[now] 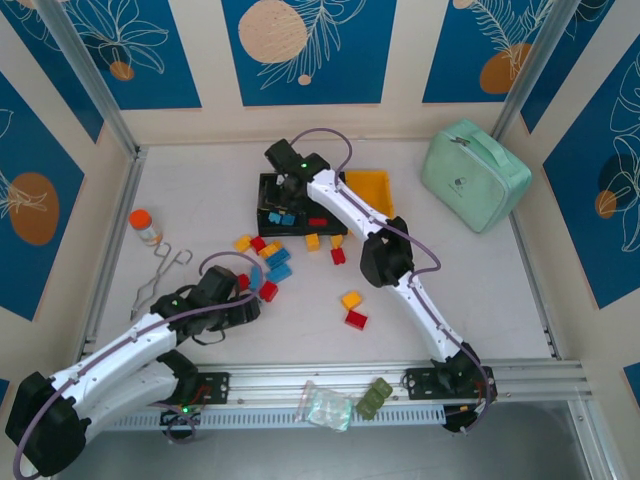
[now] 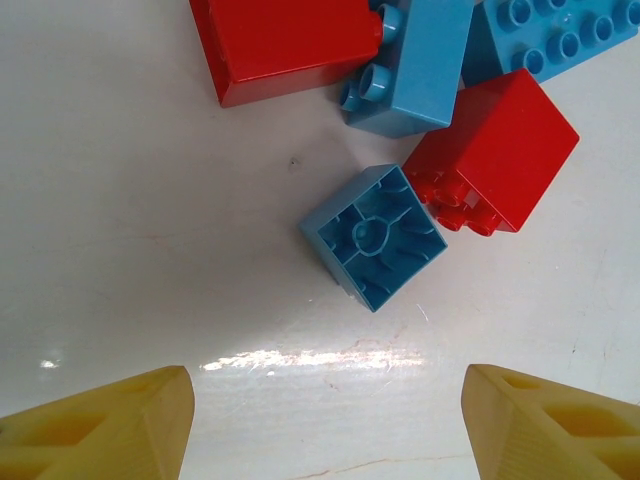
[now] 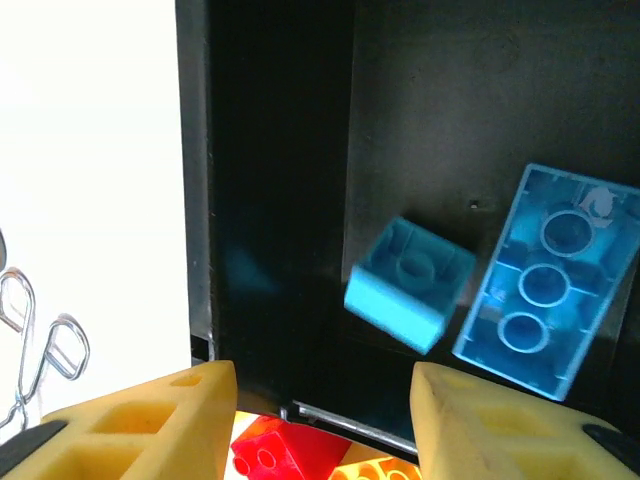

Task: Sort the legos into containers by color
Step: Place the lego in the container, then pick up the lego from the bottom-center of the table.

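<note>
Two black bins (image 1: 268, 190) and a yellow bin (image 1: 368, 187) stand joined at the table's back centre. My right gripper (image 1: 287, 192) hovers open over the left black bin (image 3: 200, 200). Below its fingers (image 3: 140, 425) a small blue lego (image 3: 410, 283) looks blurred beside a long blue lego (image 3: 545, 290) on the bin floor. Red, blue and yellow legos (image 1: 278, 262) lie scattered in front of the bins. My left gripper (image 2: 325, 430) is open just short of an upturned blue lego (image 2: 373, 235), which touches a red lego (image 2: 495, 150).
An orange-capped bottle (image 1: 146, 225) and a pair of metal tongs sit at the left. A mint-green case (image 1: 474, 172) lies at the back right. A plastic bag (image 1: 325, 405) and a green piece (image 1: 374, 398) rest on the front rail.
</note>
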Available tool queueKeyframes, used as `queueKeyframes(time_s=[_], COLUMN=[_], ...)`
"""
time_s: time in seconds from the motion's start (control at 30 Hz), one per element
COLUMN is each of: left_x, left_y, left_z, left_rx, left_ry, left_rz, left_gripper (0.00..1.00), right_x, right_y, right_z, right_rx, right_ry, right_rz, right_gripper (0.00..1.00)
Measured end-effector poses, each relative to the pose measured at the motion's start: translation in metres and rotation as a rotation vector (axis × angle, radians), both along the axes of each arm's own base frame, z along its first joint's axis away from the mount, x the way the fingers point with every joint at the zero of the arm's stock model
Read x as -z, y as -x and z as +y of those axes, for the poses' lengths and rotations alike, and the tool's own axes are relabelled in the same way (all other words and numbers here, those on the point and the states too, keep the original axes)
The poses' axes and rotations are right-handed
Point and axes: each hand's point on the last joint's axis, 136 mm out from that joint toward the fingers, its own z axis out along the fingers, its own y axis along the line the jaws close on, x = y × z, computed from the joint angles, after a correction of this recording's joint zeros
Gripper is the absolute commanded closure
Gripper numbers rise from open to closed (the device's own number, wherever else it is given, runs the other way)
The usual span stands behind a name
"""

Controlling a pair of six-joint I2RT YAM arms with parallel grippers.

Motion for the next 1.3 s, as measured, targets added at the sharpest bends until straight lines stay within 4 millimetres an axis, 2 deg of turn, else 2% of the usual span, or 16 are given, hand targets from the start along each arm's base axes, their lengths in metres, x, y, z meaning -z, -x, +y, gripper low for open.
queueKeyframes(time_s=[0.13,0.2,0.43,0.5,0.57,0.67,1.03,1.13,1.3], left_x=[0.0,0.0,-0.01,-0.012,-0.012,-0.012,-0.014,-0.015,-0.016], left_y=[0.0,0.0,-0.005,-0.008,-0.01,-0.013,-0.014,-0.011,-0.01], left_z=[0.0,0.001,-0.003,-0.006,-0.009,-0.019,-0.068,-0.079,-0.087], left_rx=[0.0,-0.001,0.001,0.009,0.014,0.044,0.205,0.249,0.281], left_ry=[0.0,-0.003,0.006,0.007,0.017,0.045,0.201,0.231,0.244], left_rz=[0.0,0.002,-0.017,-0.018,-0.02,-0.02,0.002,0.004,0.003], left_gripper=[0.29,0.29,0.29,0.29,0.29,0.3,0.3,0.3,0.3], right_x=[-0.004,-0.012,-0.069,-0.081,-0.085,-0.078,-0.016,-0.005,0.014], right_y=[0.01,0.019,0.07,0.084,0.098,0.119,0.19,0.202,0.215], right_z=[-0.009,-0.015,-0.046,-0.057,-0.068,-0.091,-0.168,-0.181,-0.193], right_rx=[-0.008,-0.017,-0.048,-0.052,-0.057,-0.062,-0.166,-0.194,-0.228], right_ry=[0.026,0.037,0.019,0.007,0.003,0.028,0.206,0.237,0.278], right_rz=[0.012,0.007,-0.077,-0.102,-0.118,-0.123,-0.072,-0.062,-0.032], right_gripper=[0.52,0.52,0.52,0.51,0.5,0.45,0.35,0.34,0.32])
